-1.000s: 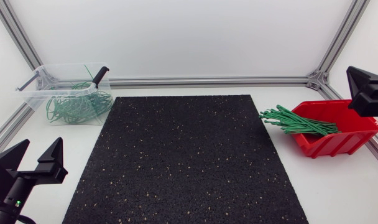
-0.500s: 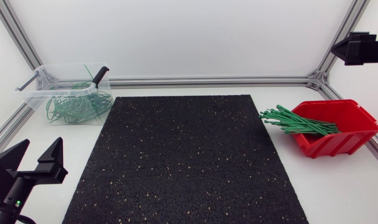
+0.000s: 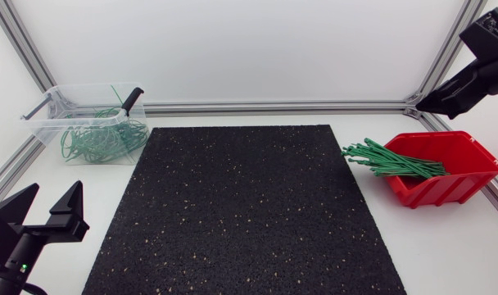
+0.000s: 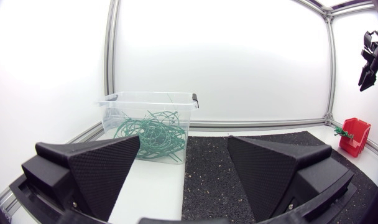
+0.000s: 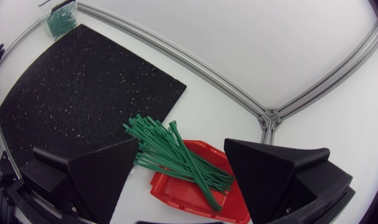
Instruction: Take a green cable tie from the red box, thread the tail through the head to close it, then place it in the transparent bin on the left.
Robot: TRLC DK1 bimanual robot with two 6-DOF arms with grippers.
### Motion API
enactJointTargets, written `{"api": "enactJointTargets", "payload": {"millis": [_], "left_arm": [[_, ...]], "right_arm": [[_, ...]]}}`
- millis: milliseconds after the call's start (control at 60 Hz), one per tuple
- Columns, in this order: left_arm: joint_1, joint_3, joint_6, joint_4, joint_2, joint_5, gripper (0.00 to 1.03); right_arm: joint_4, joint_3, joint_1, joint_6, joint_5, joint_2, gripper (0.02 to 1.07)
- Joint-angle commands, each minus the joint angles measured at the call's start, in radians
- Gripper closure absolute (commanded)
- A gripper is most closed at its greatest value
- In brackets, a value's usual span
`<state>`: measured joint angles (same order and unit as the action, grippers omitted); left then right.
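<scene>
Our left hand (image 4: 183, 163) and right hand (image 5: 181, 167) spread wide, empty, one red box (image 5: 175, 196), one transparent bin (image 4: 145, 103), green cable ties (image 5: 170, 152) beyond counting

White worktop (image 3: 450, 250), black speckled mat (image 3: 241, 213) across centre frame, transparent bin (image 3: 46, 135) at upper left, red box (image 3: 445, 190) at right, both just off the mat
</scene>
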<state>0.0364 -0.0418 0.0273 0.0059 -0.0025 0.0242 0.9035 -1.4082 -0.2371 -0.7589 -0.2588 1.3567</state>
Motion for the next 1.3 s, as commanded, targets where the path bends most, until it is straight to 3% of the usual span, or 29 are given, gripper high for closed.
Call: {"api": "enactJointTargets", "payload": {"millis": [0, 83, 383, 667, 883, 1200, 1283], "left_arm": [[0.000, 0.040, 0.020, -0.017, -0.008, 0.010, 0.05], [-0.001, 0.040, 0.020, -0.017, -0.008, 0.010, 0.05], [0.002, 0.040, 0.019, -0.017, -0.008, 0.010, 0.05], [0.002, 0.040, 0.019, -0.018, -0.008, 0.010, 0.05], [0.000, 0.040, 0.020, -0.018, -0.008, 0.010, 0.05], [-0.003, 0.040, 0.019, -0.018, -0.008, 0.010, 0.05], [-0.003, 0.040, 0.019, -0.018, -0.008, 0.010, 0.05]], "right_arm": [[0.051, -0.018, 0.012, -0.165, -0.003, 0.053, 0.07], [0.104, -0.017, 0.025, -0.275, -0.003, 0.093, 0.12], [0.098, 0.092, 0.064, -0.594, 0.055, 0.131, 0.12], [0.098, 0.124, 0.082, -0.715, 0.082, 0.196, 0.25], [0.049, 0.218, 0.101, -0.806, 0.121, 0.213, 0.26], [0.009, 0.238, 0.127, -0.833, 0.148, 0.269, 0.64], [0.006, 0.241, 0.131, -0.836, 0.148, 0.274, 0.66]]}}
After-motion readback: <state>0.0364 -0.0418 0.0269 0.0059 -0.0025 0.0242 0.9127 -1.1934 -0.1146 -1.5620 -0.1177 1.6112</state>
